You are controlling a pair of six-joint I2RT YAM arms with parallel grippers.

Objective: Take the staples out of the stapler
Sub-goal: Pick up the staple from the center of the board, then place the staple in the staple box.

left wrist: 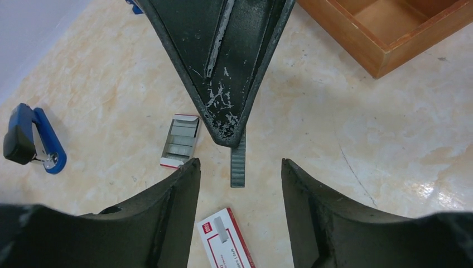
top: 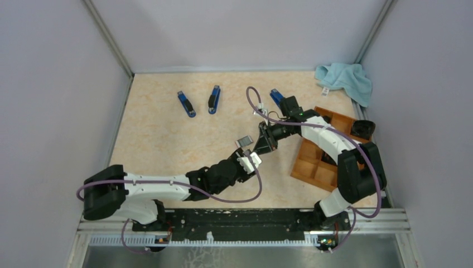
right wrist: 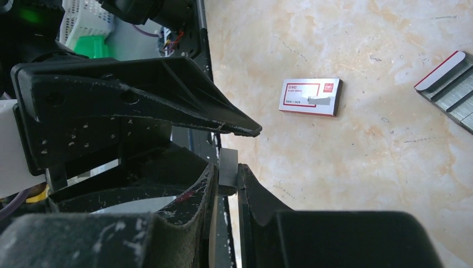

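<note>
Pinching staples (left wrist: 238,166) in clenched right gripper (right wrist: 227,174), strip hanging tip-down over surface (left wrist: 346,139) | left gripper (left wrist: 240,174) released, fingers either side of strip, likely a handover | stapler (left wrist: 32,139) well apart

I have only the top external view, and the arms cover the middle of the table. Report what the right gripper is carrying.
Observer: The right gripper is shut on a short, thin, silvery-grey metal strip of joined staples.
Operator: Give me the left gripper's state.
Observer: The left gripper is open. In its wrist view the strip shows in the gap between its two black fingers and touches neither.
Operator: Name what my view hides beneath the arms.
Observer: A small white box with a red label lies flat on the beige marbled table, close to the left gripper.
</note>
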